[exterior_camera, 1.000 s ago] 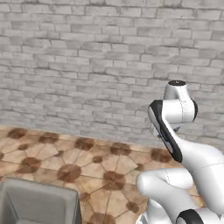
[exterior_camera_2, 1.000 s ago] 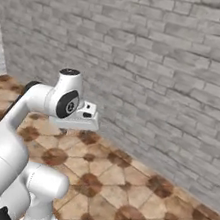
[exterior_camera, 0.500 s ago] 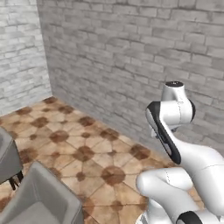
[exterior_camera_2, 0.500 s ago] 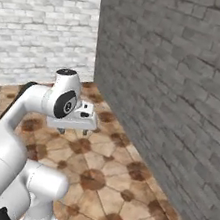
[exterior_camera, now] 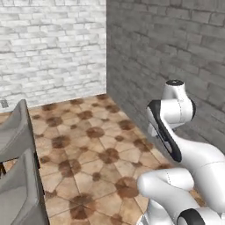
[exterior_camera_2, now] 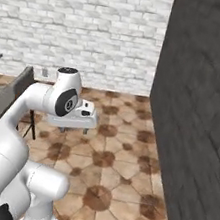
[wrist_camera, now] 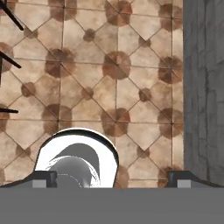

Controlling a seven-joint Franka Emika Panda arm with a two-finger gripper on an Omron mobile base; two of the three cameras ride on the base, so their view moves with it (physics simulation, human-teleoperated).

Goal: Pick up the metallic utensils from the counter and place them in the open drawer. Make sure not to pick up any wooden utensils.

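Utensils: can't tell where they lie. Tool [exterior_camera_2: 73, 128] spread wide, nothing between its tips, pointing down over the brown tiled floor [exterior_camera: 88, 145] near the dark brick wall [exterior_camera_2: 196, 121]. Grey chairs [exterior_camera: 17, 184] at left edge.

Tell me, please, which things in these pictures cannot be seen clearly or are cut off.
- Grey chairs: left base view, cut by the left and bottom edges.
- Dark chair legs: hand view, cut by the left edge.
- Gripper: right base view, fingers too small to judge open or shut.
- Grey brick wall: right base view, cut by the right edge.
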